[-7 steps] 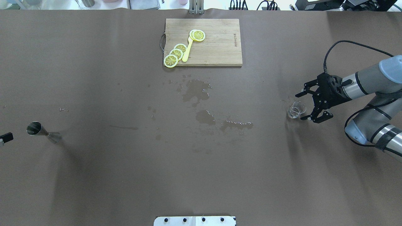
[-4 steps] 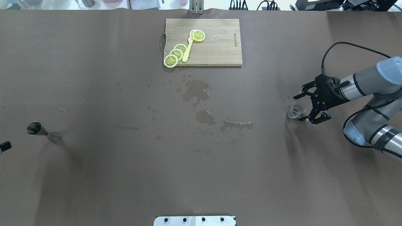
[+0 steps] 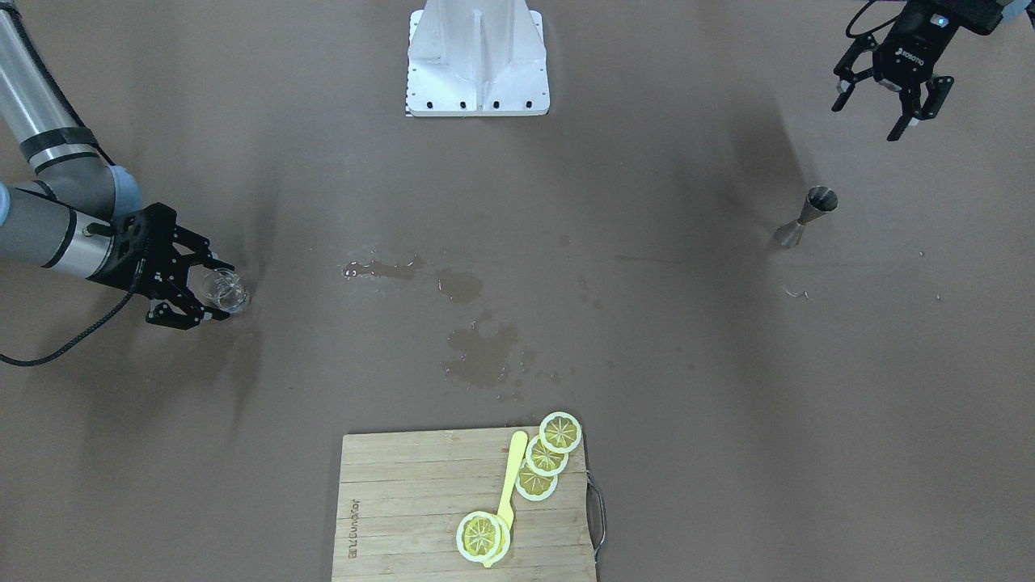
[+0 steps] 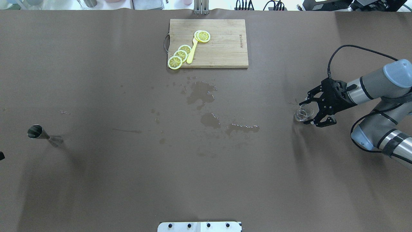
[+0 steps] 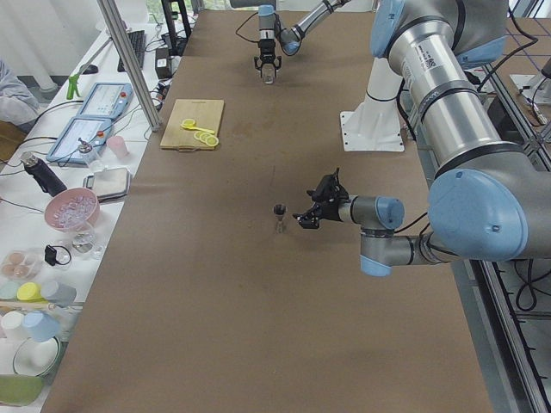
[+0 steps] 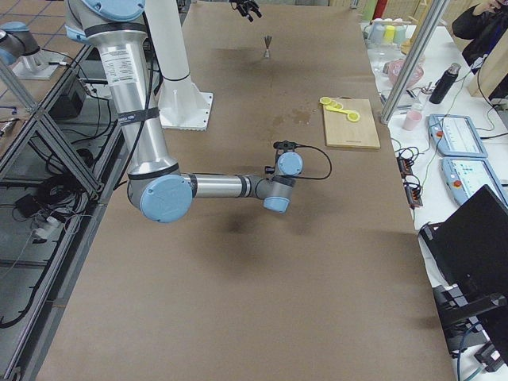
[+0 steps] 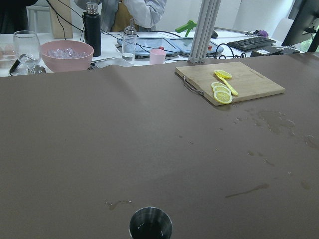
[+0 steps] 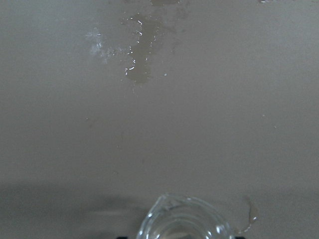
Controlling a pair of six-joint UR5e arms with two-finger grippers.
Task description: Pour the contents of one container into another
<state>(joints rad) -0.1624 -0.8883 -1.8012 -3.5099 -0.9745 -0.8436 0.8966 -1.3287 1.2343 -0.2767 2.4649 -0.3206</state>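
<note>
The clear glass cup (image 4: 302,114) stands on the brown table at the right. My right gripper (image 4: 305,113) is partly open, and its two fingers flank the cup and are closing on it. The front-facing view shows the same, with the glass cup (image 3: 225,293) between the closing fingers of the right gripper (image 3: 218,293). In the right wrist view, the cup's rim (image 8: 182,222) sits at the bottom edge. The steel jigger (image 4: 38,133) stands upright at the far left and also shows as the jigger (image 3: 804,215) in the front-facing view. My left gripper (image 3: 869,117) hangs open, well apart from it.
A wooden cutting board (image 4: 222,48) with lemon slices (image 4: 180,55) and a yellow utensil lies at the table's back centre. Wet spill patches (image 4: 201,95) spread across the middle. The robot's white base plate (image 4: 199,227) is at the front edge.
My right gripper has barely moved, but its fingers have started closing on both sides of the glass cup. My left gripper has drawn back almost off the overhead view's left edge.
</note>
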